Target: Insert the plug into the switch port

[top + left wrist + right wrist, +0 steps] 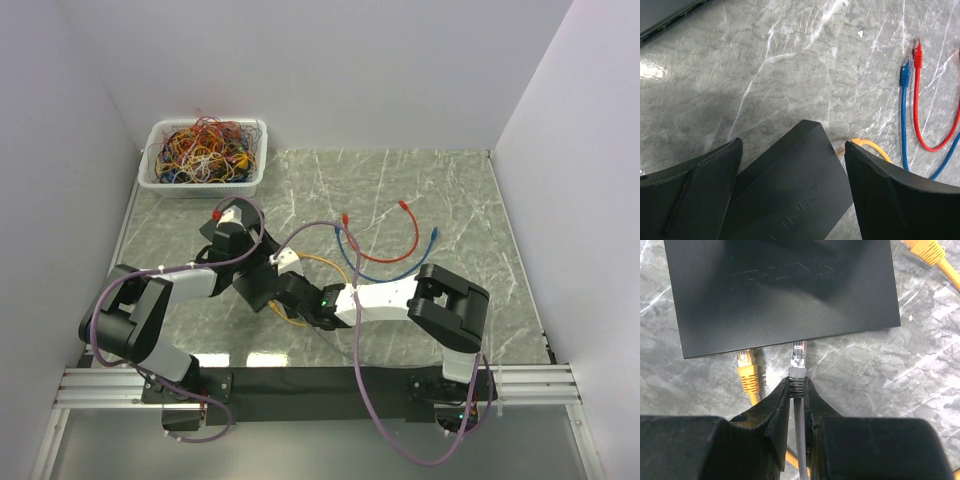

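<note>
The black switch [780, 290] lies flat on the marble table and shows in the top view [268, 298]. My right gripper [797, 382] is shut on the ribbed boot of a grey cable. Its clear plug [799, 354] has its tip at the switch's port edge. A yellow plug [746, 371] sits in the neighbouring port to the left. My left gripper [792, 145] straddles the switch [795, 190], with its fingers open. In the top view the left gripper [258, 272] and right gripper [303, 297] meet at the switch.
A white bin [205, 186] of tangled cables stands at the back left. Loose red [400, 252] and blue [432, 238] cables lie right of the switch; they also show in the left wrist view, red [916, 100] and blue [903, 125]. A yellow cable [320, 262] loops beside the switch.
</note>
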You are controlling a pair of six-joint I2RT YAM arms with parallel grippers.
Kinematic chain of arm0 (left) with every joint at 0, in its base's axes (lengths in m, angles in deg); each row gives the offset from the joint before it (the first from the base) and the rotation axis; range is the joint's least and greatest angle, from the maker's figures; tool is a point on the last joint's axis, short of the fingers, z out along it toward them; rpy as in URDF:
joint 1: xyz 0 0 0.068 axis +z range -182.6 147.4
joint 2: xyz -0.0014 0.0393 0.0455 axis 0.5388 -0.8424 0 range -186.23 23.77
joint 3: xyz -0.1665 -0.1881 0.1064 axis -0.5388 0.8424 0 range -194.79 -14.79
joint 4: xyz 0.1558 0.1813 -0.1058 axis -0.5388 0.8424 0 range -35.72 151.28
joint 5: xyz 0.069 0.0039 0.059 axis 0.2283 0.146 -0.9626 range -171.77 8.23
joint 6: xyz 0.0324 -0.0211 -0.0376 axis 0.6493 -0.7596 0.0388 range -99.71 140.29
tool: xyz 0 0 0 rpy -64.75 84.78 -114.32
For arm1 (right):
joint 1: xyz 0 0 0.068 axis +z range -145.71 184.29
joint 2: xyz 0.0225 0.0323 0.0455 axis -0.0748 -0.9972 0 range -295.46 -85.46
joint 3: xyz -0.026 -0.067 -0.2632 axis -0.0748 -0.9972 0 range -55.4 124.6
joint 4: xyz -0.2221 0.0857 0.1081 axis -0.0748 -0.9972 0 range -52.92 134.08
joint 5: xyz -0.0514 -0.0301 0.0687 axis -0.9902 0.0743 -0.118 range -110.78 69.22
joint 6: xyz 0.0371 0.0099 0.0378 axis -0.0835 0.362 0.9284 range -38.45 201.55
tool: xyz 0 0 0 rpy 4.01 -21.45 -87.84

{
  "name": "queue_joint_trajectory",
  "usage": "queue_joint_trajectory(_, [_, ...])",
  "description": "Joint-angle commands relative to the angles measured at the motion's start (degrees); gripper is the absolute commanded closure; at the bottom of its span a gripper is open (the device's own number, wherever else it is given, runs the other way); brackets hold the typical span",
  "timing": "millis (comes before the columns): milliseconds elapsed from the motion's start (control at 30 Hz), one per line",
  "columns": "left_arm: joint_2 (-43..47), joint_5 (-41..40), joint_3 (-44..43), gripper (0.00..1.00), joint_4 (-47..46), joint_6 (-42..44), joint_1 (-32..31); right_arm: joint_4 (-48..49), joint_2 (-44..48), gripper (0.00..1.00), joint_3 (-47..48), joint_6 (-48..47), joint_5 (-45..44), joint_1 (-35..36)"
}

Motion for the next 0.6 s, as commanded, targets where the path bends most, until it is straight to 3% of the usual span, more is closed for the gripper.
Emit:
queue_joint_trajectory(0, [-2.84,0.88,2.13,0.09,7.36,0.98,-0.17,2.5,1.99,0.96,2.82,-0.4,-1.05,-0.42])
queue_joint_trajectory(567, [-4.07,2.81,3.71,0.09,3.76,1.5,-0.61,9.97,-2.5,0.96,0.8,-1.72,-0.53,-0.51])
